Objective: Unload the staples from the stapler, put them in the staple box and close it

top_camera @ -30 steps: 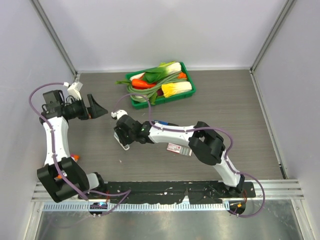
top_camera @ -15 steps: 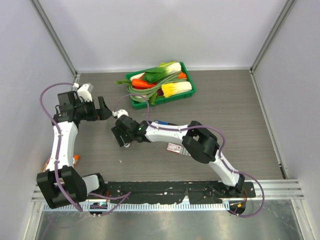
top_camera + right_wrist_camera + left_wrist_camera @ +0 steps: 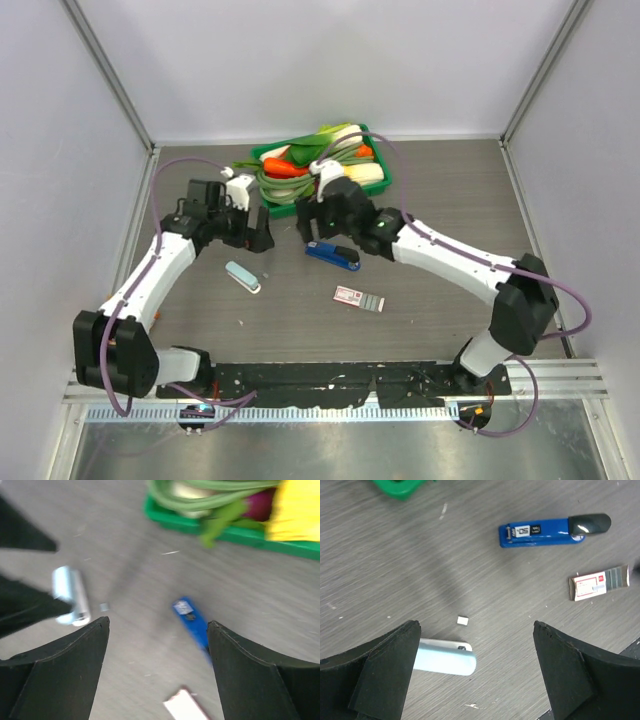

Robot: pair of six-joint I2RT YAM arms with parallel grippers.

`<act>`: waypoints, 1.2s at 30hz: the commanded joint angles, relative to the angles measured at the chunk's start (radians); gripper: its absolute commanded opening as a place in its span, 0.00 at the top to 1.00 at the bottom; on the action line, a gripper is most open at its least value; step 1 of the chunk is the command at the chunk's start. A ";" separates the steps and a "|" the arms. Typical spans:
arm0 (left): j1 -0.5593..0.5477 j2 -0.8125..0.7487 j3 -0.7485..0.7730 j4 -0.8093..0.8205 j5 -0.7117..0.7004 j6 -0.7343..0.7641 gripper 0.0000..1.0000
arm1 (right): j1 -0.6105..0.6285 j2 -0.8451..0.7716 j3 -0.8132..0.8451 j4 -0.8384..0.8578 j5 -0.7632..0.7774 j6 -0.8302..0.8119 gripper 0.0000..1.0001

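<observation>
- Left gripper [image 3: 476, 630] – fingers spread wide, holding nothing – hangs over the table [image 3: 450, 240] above a teal oblong [image 3: 445, 657].
- Right gripper [image 3: 158, 625], fingers likewise wide apart and empty, hovers just in front of the green tray [image 3: 275, 210] of vegetables.
- The stapler [image 3: 333, 254] lies flat and apparently closed on the table – touched by neither gripper, near the tray and well apart from the oblong.
- A red-and-white box [image 3: 358, 298] sits near the stapler, on the arms' side.
- A tiny pale fleck [image 3: 462, 620] lies just beside the oblong.
</observation>
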 commanded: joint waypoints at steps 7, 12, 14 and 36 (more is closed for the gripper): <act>-0.211 0.047 -0.028 0.072 -0.103 0.000 0.01 | -0.123 0.046 -0.108 -0.120 0.042 -0.206 0.16; -0.276 0.061 -0.081 0.114 -0.153 0.045 0.01 | -0.138 0.085 -0.120 -0.100 -0.010 -0.218 0.16; -0.304 0.074 -0.106 0.131 -0.175 0.060 0.02 | -0.138 0.095 -0.120 -0.103 0.005 -0.223 0.17; -0.321 0.067 -0.163 0.201 -0.178 0.044 0.00 | -0.154 0.142 -0.104 -0.059 0.028 -0.198 0.68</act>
